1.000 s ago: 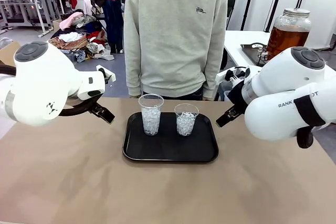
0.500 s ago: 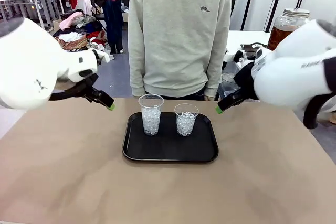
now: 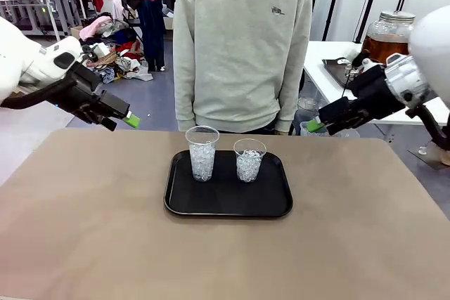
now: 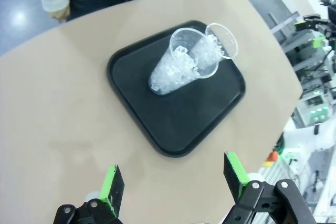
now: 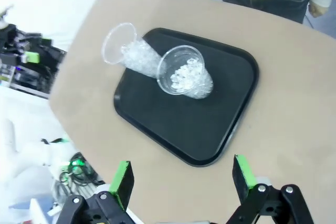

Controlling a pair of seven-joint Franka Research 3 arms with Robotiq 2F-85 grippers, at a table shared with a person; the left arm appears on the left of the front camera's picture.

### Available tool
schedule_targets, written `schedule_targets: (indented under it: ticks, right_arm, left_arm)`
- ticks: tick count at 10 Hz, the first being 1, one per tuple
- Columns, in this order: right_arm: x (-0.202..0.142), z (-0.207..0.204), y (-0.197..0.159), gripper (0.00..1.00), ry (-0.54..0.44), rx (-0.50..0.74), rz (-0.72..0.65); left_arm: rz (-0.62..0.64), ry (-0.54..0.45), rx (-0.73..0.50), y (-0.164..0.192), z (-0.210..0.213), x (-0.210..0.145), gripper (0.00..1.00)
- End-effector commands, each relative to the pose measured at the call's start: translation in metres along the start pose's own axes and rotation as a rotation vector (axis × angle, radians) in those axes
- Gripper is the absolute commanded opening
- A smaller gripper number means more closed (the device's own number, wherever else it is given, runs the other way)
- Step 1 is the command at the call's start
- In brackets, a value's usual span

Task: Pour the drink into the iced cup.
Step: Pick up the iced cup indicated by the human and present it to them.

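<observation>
Front view: two cups of ice are sitting side by side on a black tray [image 3: 225,200] in the middle of the table [image 3: 98,237], the tall cup [image 3: 202,154] on the robot's left and the short cup [image 3: 249,160] on its right. A person [image 3: 242,40] is standing at the far edge. The drink [image 3: 383,47] is sitting in a jar [image 3: 389,27] on a white side table [image 3: 329,68] behind the right arm, well apart from the cups. The left gripper [image 3: 126,117] is hanging above the table's far left corner and the right gripper [image 3: 316,126] is hovering off the far right edge, both aiming inward and touching nothing.

Left wrist view: the left gripper's jaws are standing wide and gripping nothing, green pads [image 4: 112,190] well apart. It's looking down at the tray, with the tall cup nearer and the short cup just behind it. The person's hand [image 4: 60,13] is showing at the top.

Right wrist view: same deal, the right gripper's jaws are standing wide and gripping nothing. The short cup is sitting nearer, the tall one beyond it, both on the tray.
</observation>
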State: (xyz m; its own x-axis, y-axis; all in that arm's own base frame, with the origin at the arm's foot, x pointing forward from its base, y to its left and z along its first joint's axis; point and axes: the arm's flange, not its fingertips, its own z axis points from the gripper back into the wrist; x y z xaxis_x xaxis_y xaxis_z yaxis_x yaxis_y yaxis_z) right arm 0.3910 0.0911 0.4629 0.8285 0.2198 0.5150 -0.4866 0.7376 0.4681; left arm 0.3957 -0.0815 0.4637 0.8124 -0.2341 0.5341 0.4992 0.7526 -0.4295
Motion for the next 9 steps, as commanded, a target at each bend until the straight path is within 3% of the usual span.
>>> schedule_targets:
  ticks: [1,7,9]
  right_arm:
    - [0.004,-0.006,-0.012,1.0,0.005,0.045,-0.012]
    - [-0.003,0.0,-0.007,1.0,0.016,0.004,-0.031]
    - [0.012,0.003,-0.02,1.0,0.018,0.115,-0.21]
  left_arm:
    - [0.028,0.044,-0.048,0.017,-0.011,0.007,1.0]
    - [0.038,0.035,-0.009,0.009,-0.005,0.001,1.0]
    - [0.222,-0.001,-0.135,0.032,0.007,0.018,1.0]
